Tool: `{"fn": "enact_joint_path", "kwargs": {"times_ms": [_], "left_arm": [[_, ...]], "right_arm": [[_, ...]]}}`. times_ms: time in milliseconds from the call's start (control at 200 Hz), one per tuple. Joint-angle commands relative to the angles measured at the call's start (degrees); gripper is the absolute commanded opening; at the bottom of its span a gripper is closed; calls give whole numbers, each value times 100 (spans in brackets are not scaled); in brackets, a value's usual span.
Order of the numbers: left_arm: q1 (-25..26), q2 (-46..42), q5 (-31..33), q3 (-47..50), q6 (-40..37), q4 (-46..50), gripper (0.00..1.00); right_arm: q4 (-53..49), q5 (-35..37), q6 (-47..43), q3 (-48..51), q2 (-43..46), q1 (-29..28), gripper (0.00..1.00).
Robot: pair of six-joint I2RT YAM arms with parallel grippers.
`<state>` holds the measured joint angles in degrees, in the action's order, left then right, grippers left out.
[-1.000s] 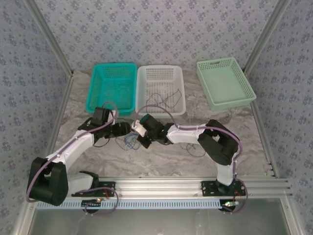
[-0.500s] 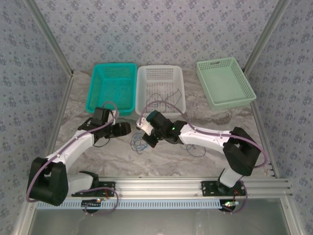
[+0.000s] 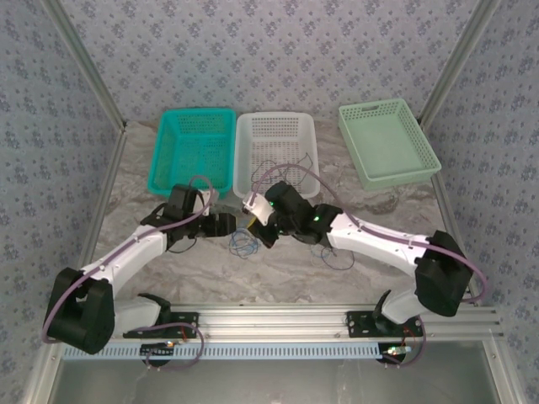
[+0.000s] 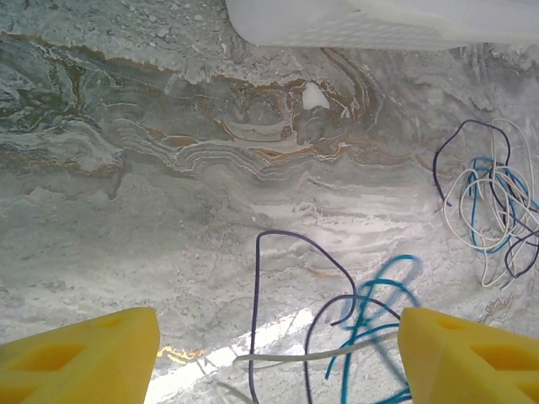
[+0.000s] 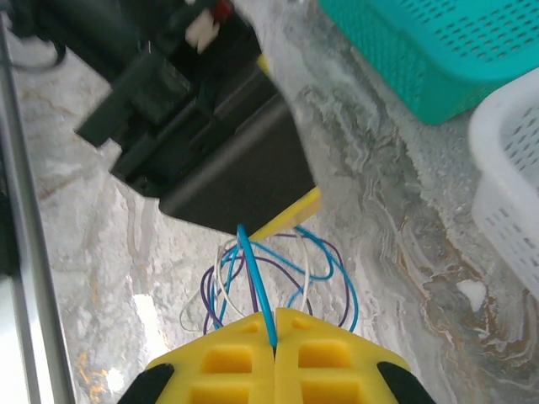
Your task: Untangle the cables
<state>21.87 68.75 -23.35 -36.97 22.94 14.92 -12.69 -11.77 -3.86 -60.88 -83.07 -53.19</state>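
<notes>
While my right claw [image 5: 274,321] pinches a blue cable [image 5: 255,278], the wide left claw [image 4: 278,337] crowds the cables [image 3: 244,244] below the white basket [image 3: 276,115].

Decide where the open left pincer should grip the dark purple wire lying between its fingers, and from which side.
Grip the dark purple wire on its straight run, probably from directly above. That stretch lies alone on the marble, just beyond where the white wire crosses it, and the left pincer stands open astride it.
</notes>
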Motion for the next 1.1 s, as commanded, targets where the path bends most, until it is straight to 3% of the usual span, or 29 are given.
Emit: {"fn": "enact_joint_path", "kwargs": {"times_ms": [0, 140, 420, 730, 969, 1094], "left_arm": [[10, -181, -222, 116, -171, -220, 74], [9, -447, -117, 269, -165, -312, 73], [28, -547, 325, 227, -132, -1, 65], [387, -2091, 268, 802, -186, -1321, 76], [1027, -2000, 291, 896, -566, -1634, 76], [1196, -1976, 727, 862, -784, -1556, 74]], "right_arm": [[-65, -364, 253, -85, 363, 191, 0], [-409, -342, 253, -196, 279, 258, 0], [-106, -755, 611, -121, 511, 514, 0], [-189, -808, 680, -312, 64, 361, 0], [-87, -758, 847, -515, -94, 348, 0], [-49, -926, 937, -615, -104, 338, 0]]}}
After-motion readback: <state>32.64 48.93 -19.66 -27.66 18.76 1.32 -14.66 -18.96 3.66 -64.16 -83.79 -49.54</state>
